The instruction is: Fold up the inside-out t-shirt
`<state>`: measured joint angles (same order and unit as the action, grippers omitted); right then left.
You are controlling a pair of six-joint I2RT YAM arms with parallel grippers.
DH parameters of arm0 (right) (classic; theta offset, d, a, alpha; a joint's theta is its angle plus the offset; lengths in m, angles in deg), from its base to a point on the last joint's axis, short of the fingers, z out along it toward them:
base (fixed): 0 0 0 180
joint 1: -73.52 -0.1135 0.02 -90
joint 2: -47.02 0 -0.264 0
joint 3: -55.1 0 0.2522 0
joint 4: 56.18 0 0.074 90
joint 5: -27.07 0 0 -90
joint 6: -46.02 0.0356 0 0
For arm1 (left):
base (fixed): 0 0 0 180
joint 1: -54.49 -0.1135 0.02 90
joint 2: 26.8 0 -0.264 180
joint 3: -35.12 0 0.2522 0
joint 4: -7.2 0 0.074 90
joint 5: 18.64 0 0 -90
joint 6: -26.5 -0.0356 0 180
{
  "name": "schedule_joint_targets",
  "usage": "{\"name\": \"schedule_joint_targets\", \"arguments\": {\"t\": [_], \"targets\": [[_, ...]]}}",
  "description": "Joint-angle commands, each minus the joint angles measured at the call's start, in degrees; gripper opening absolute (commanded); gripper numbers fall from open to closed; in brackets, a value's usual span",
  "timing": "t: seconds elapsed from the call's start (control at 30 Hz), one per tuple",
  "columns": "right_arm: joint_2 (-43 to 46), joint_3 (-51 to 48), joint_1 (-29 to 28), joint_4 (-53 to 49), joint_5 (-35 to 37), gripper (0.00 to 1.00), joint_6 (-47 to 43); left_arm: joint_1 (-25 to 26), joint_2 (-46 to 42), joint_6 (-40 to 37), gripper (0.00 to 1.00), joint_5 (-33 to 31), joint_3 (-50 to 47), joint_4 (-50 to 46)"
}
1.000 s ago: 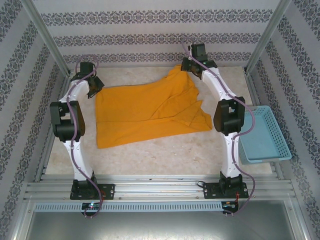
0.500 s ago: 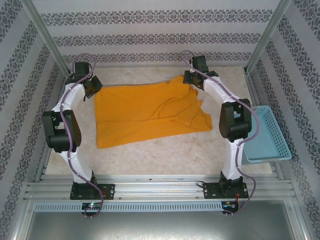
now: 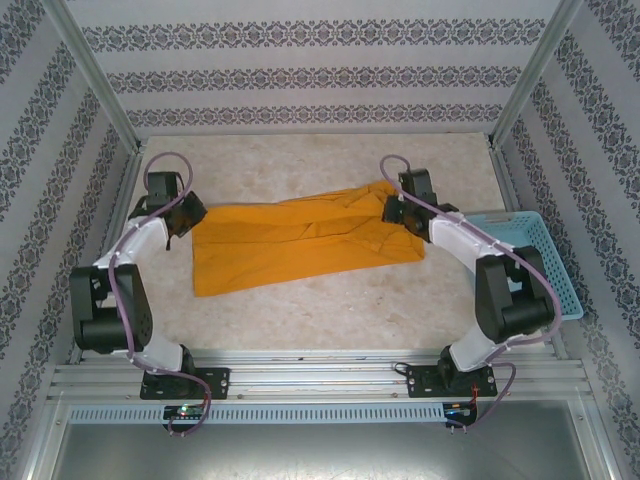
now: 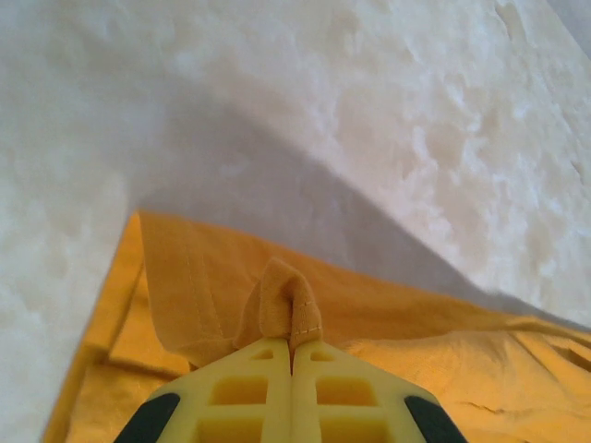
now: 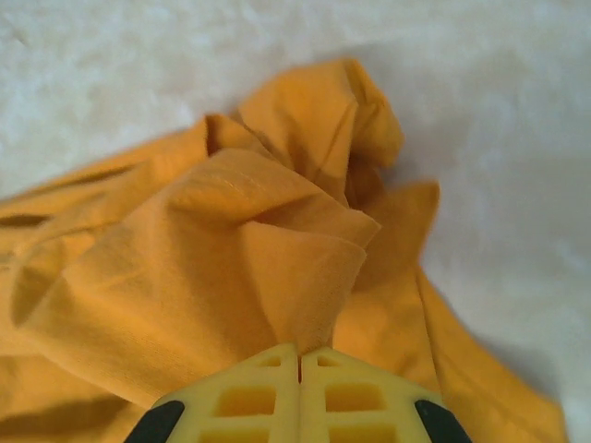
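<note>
The inside-out t-shirt [image 3: 300, 245], mustard-orange, lies folded over into a long band across the middle of the table. My left gripper [image 3: 190, 215] is shut on its far left corner, where a stitched hem [image 4: 294, 309] pokes out above the yellow fingers [image 4: 240, 392]. At the right end my right gripper [image 3: 393, 208] is shut on a bunched fold of the shirt [image 5: 305, 277], pinched between its yellow fingers [image 5: 355, 392]. Both pinched corners sit slightly above the cloth below them.
A light-blue plastic basket [image 3: 548, 250] stands at the table's right edge, partly behind my right arm [image 3: 500, 290]. Patterned walls and metal posts enclose the table on three sides. Bare marbled tabletop [image 3: 320, 310] lies in front of the shirt.
Both grippers have pulled the shirt's far edge toward the near side, laying the back half over the front. The shirt now shows as a narrower band.
</note>
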<state>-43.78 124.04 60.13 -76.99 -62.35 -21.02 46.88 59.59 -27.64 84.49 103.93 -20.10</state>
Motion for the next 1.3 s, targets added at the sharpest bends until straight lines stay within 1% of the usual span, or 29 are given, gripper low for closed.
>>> {"name": "schedule_joint_targets", "arguments": {"t": [0.0,0.13,0.17,0.2,0.23,0.27,0.3,0.37,0.4,0.53,0.63,0.8,0.9,1.0,1.1,1.17,1.27], "targets": [[5.16,-7.02,-0.28,4.32,-0.92,0.00,5.69,-0.56,-5.17,5.42,0.00,1.40,-8.14,7.37],[7.96,-14.04,-0.20,5.64,-1.36,0.00,9.39,-0.56,-10.64,6.76,0.00,0.32,-16.63,7.69],[7.96,-14.91,-0.19,5.62,-1.84,0.00,9.85,-0.56,-11.32,7.10,0.02,0.15,-17.92,6.91],[7.67,-15.18,-0.11,5.51,-2.33,0.05,9.98,-0.56,-11.58,7.54,0.07,-0.38,-18.74,5.68],[7.21,-14.92,-0.01,4.69,-2.59,0.13,10.17,-0.56,-11.66,7.89,0.13,-1.08,-19.07,4.18],[6.73,-14.03,0.18,3.44,-2.75,0.25,10.01,-0.56,-11.52,8.24,0.23,-2.14,-19.04,2.51],[6.44,-12.75,0.45,1.78,-2.54,0.34,9.59,-0.56,-11.59,8.22,0.33,-3.21,-18.81,1.35],[6.81,-9.94,0.74,-0.65,-1.32,0.41,8.29,-0.56,-11.99,7.32,0.40,-5.45,-17.04,-0.54],[7.08,-8.19,0.74,-1.47,-0.83,0.42,7.14,-0.60,-12.01,6.76,0.42,-6.67,-15.32,-1.88],[4.75,0.26,-0.32,-5.52,0.30,0.44,3.72,-0.49,-9.76,3.48,0.48,-8.35,-7.41,-6.73],[-0.99,8.45,-1.46,-10.81,1.70,0.45,2.10,0.37,-6.25,2.17,0.51,-8.42,-2.71,-9.94],[-12.32,19.69,-2.63,-17.61,2.13,0.47,1.45,2.20,-1.52,1.84,0.52,-7.35,-1.32,-10.70],[-17.20,23.79,-3.32,-20.11,3.72,0.48,1.13,3.23,1.00,1.46,0.52,-6.03,-1.53,-9.91],[-20.41,25.88,-3.66,-22.26,5.80,0.48,0.50,3.71,3.78,1.05,0.52,-5.87,-1.06,-10.53],[-21.28,25.26,-3.99,-23.00,4.84,0.46,0.33,3.75,5.13,1.02,0.52,-6.57,-1.58,-10.70],[-19.98,23.18,-4.51,-22.93,4.75,0.43,0.58,3.74,5.61,1.06,0.51,-7.09,-2.17,-10.52],[-15.89,17.42,-5.55,-22.32,7.26,0.37,1.55,3.75,5.89,1.16,0.51,-7.30,-3.33,-9.97]]}}
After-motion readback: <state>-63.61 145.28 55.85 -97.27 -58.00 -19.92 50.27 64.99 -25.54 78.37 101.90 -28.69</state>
